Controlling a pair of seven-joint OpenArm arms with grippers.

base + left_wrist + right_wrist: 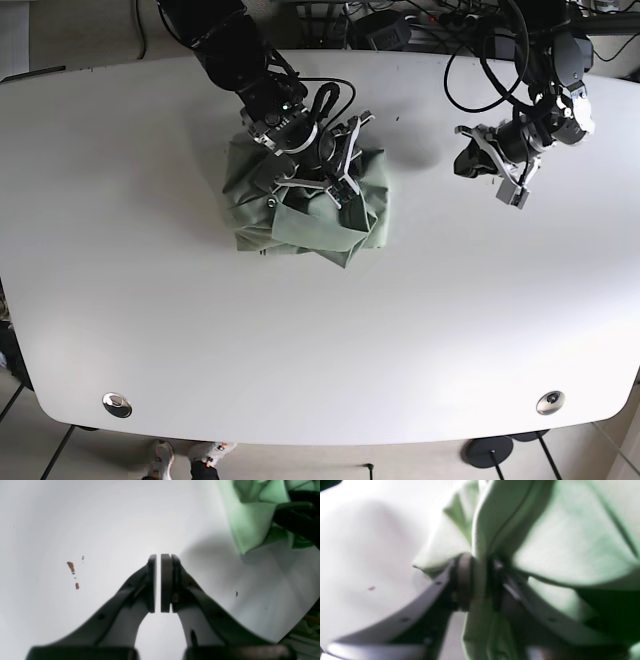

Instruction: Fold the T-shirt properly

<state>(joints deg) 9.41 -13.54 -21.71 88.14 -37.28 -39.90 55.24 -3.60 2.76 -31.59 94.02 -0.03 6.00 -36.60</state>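
The pale green T-shirt lies bunched in a rough square left of the table's middle, with loose folds on top. My right gripper presses into its upper right part. In the right wrist view that gripper is shut on a thick fold of the T-shirt. My left gripper hovers over bare table to the right of the cloth, apart from it. In the left wrist view its pads stand almost together with nothing between them, and the T-shirt shows at the upper right.
The white table carries a few rust-coloured specks. Cables crowd its back edge. Two metal discs sit near the front edge. The left arm's dark gripper shows beside the cloth.
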